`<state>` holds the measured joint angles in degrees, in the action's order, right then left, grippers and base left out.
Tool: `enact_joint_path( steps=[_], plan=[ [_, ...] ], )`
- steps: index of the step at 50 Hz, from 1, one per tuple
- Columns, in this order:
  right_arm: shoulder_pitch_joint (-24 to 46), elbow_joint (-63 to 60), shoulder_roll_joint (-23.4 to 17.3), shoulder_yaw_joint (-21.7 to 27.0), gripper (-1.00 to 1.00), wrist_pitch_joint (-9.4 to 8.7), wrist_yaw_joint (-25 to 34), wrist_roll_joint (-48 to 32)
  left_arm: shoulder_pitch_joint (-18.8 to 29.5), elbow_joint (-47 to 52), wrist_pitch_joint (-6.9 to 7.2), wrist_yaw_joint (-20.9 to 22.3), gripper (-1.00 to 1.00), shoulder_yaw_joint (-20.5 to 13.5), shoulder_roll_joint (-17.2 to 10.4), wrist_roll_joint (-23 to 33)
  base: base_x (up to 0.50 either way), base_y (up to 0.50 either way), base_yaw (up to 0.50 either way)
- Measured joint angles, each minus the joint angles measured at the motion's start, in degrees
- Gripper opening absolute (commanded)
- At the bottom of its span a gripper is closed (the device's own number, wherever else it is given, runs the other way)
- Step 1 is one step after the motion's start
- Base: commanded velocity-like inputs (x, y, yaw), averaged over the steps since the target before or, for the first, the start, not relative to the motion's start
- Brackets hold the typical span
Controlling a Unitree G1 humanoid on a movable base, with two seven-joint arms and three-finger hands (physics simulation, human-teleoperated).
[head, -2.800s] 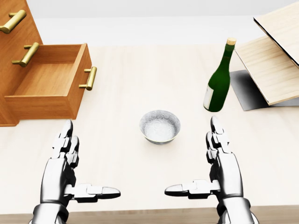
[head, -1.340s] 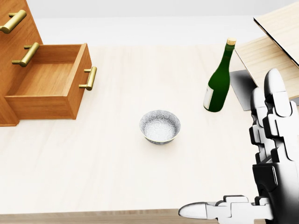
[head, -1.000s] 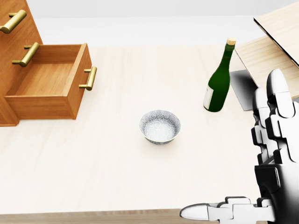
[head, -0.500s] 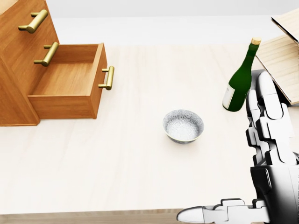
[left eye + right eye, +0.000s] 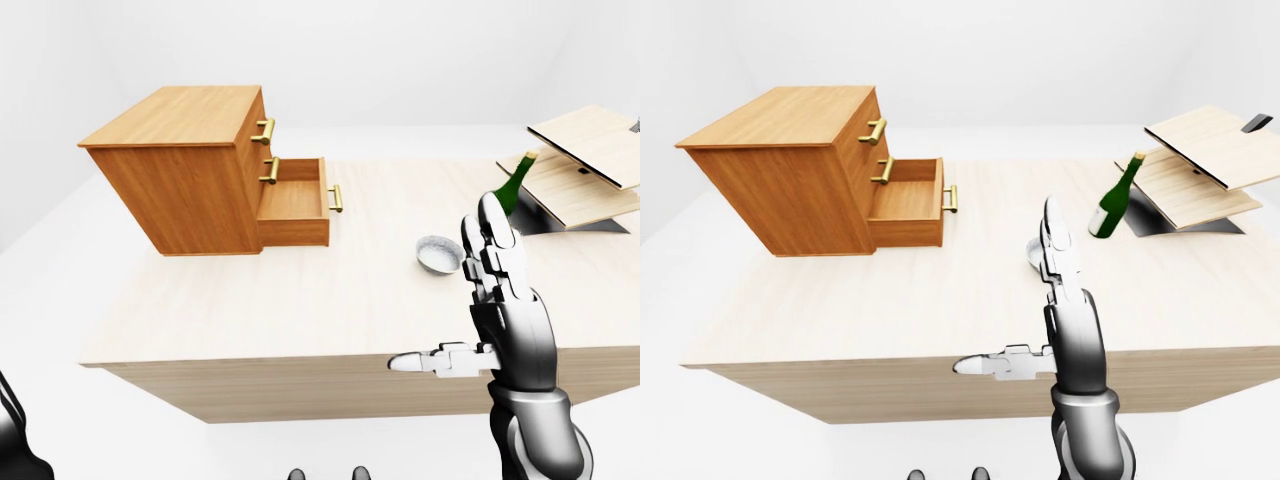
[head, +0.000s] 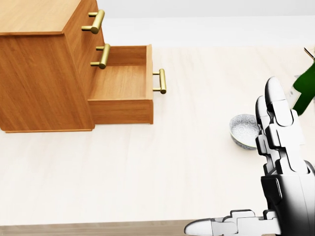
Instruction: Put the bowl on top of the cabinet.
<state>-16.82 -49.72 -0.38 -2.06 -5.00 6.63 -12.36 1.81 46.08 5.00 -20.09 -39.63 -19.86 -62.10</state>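
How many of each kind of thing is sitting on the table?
Brown wooden cabinet with gold handles: 1
Small speckled grey bowl: 1
Green glass bottle: 1
Pale wooden slanted rack: 1
Total: 4

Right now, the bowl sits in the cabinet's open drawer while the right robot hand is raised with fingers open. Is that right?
No. The bowl sits on the table, to the right of the cabinet and apart from its open drawer, as the left-eye view shows. The right robot hand is indeed raised with fingers open.
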Motion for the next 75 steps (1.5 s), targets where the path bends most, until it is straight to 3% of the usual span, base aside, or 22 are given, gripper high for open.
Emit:
enact_joint_path(
  steps=[26, 58, 75],
  plan=[
    [0.45, 0.8, 0.23, 0.04, 1.0, 0.0, -0.38, 1.29, -0.04, 0.16, 0.0, 0.13, 1.0, -0.01, -0.01, 0.35, 0.0, 0.21, 0.0],
    [-0.08, 0.24, -0.48, -1.02, 1.0, 0.0, 0.51, 0.87, 0.15, -0.19, 0.0, 0.55, 1.0, 0.2, 0.2, 1.0, 0.49, 0.13, 0.0],
    [-0.76, -0.19, 0.13, 0.84, 1.0, 0.0, 0.49, 3.49, -0.22, 0.47, 0.0, 0.73, 1.0, 0.06, 0.37, 0.87, 0.14, 0.03, 0.0]
  ],
)
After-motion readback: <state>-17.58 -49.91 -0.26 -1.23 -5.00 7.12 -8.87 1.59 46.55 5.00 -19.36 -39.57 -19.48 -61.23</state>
